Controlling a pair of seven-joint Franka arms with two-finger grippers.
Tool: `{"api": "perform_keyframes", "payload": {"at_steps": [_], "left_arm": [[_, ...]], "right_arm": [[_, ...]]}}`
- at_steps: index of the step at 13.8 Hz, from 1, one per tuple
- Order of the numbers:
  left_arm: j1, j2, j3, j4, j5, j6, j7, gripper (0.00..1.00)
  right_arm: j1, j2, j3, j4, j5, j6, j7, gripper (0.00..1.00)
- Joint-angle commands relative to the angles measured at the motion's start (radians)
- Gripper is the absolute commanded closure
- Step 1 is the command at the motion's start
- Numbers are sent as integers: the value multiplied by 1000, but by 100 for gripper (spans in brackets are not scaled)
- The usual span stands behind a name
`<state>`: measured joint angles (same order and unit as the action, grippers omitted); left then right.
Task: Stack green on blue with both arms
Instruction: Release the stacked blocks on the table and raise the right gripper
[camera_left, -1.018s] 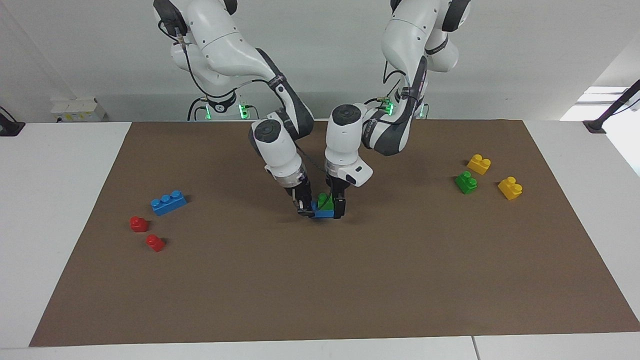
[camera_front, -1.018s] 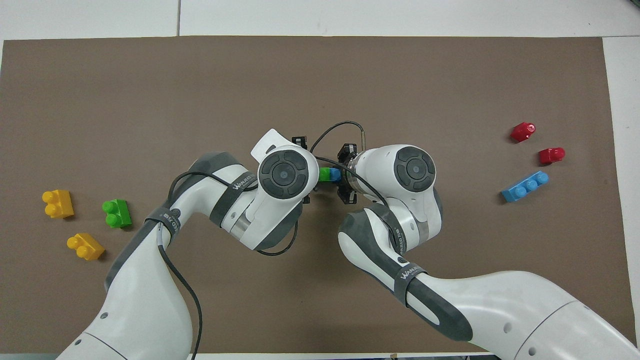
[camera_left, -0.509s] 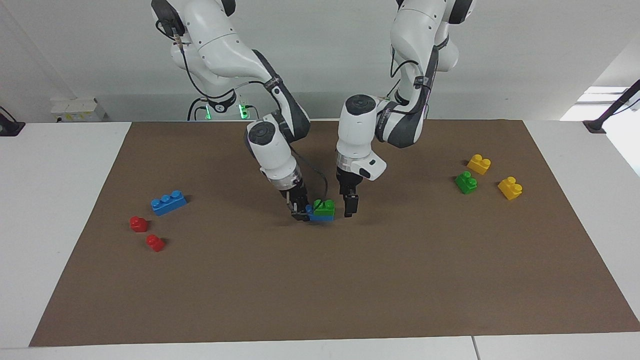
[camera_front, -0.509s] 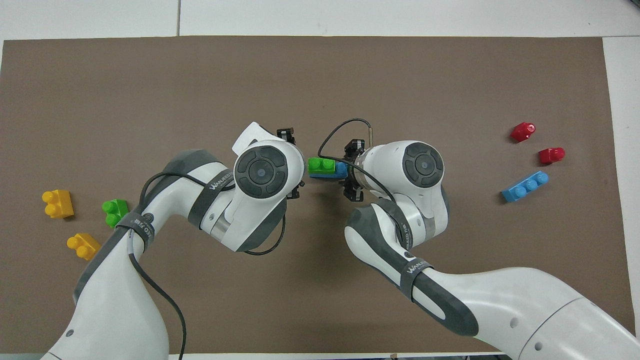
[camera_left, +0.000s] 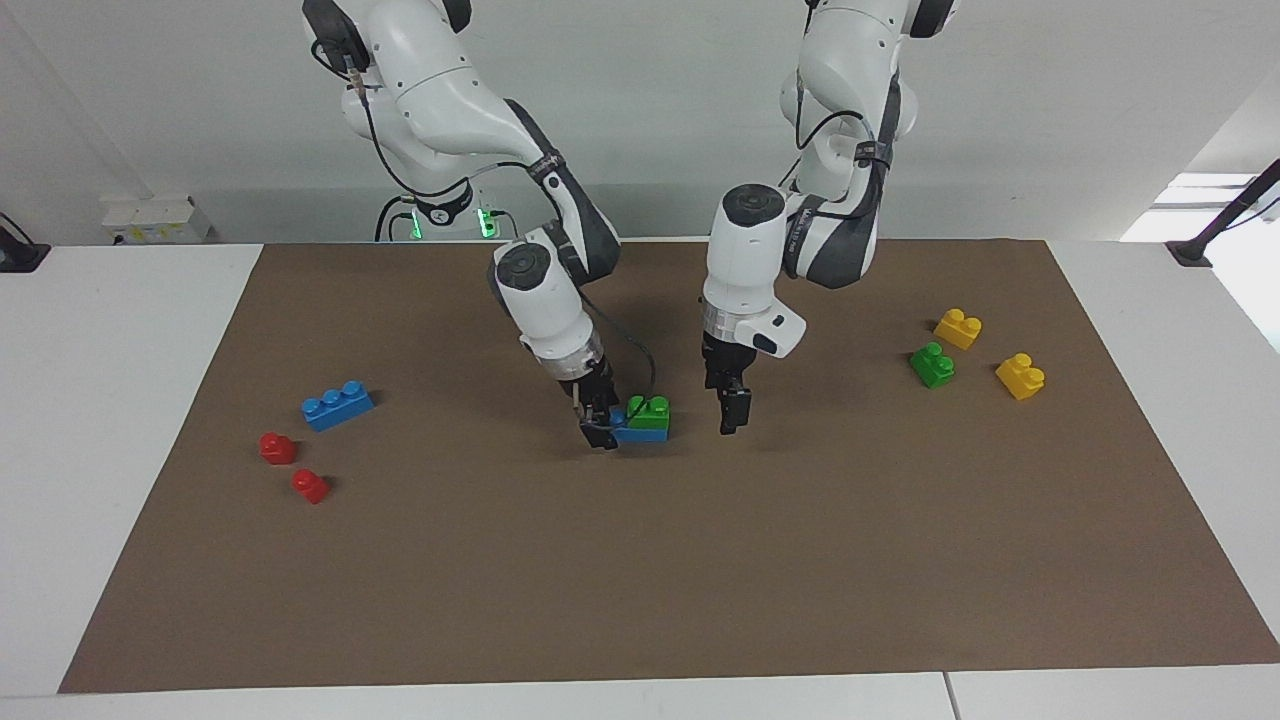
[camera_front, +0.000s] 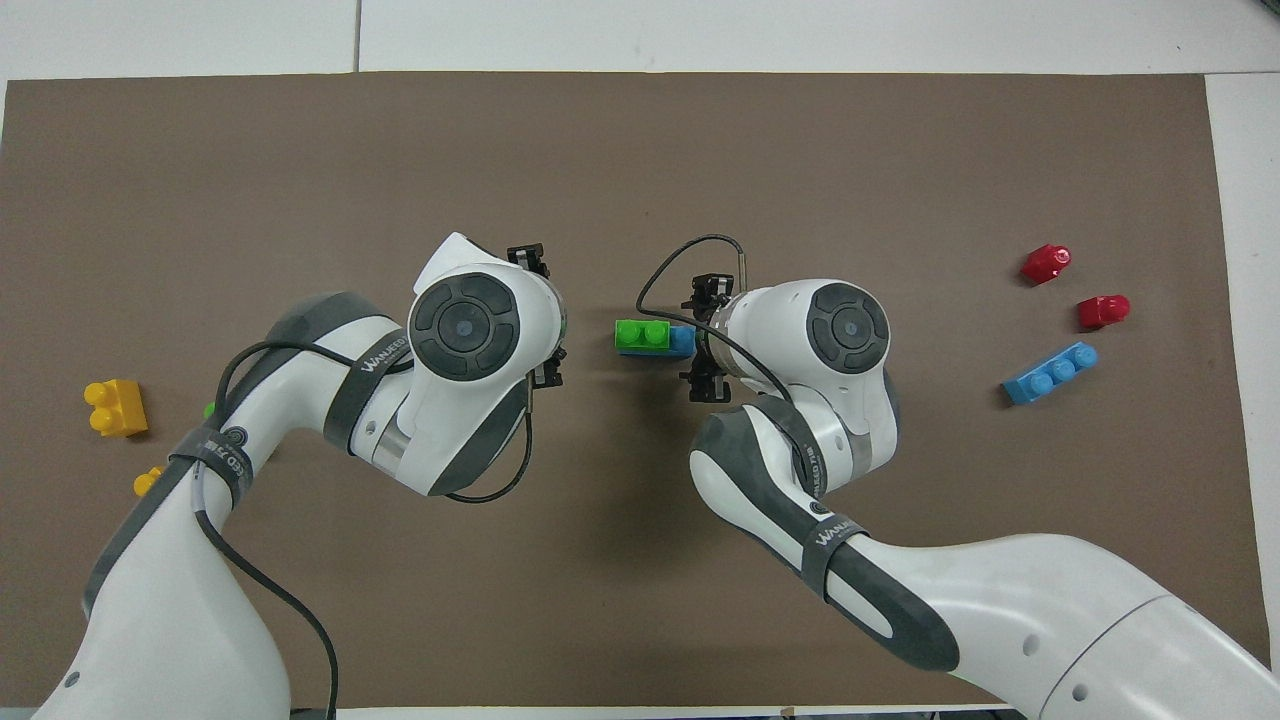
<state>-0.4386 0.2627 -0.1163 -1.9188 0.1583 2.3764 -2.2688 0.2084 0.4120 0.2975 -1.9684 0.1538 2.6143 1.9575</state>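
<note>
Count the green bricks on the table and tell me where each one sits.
2. One green brick sits stacked on a blue brick at mid-table; the other green brick lies by two yellow bricks toward the left arm's end.

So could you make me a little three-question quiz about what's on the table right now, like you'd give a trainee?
1. True or false: the green brick sits on top of a blue brick.
2. Which gripper is at that blue brick: A) left gripper B) right gripper?
3. Fill in: beside the spare blue brick lie two small ____ bricks.

Key
1. True; the green one covers the end toward the left arm.
2. B; the left gripper is apart from the stack and holds nothing.
3. Red.
</note>
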Motion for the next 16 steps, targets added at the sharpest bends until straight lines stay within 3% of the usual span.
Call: {"api": "perform_keyframes", "payload": {"at_steps": [1,3,6,11,16], "left_arm": [[55,-33,-6,-29,17,-34,87,0],[104,-33,-6,-32,17,-34,155,0],[170,-33,-6,-39,17,-37,303,0],[284,-33,-6,-39,17,-60,561,0],[362,-33,-6,-29,17,-63,890,0]], "right_arm": [[-46,-18,6,67,-7,-107,-11,11],[-78,-45,8,118,1,-201,-14,7],[-113,-114,6,135,3,-249,-32,2],[-213,-209,3,158,0,-325,-426,2],[-332,-255,0,261,-8,-515,-959,1]]}}
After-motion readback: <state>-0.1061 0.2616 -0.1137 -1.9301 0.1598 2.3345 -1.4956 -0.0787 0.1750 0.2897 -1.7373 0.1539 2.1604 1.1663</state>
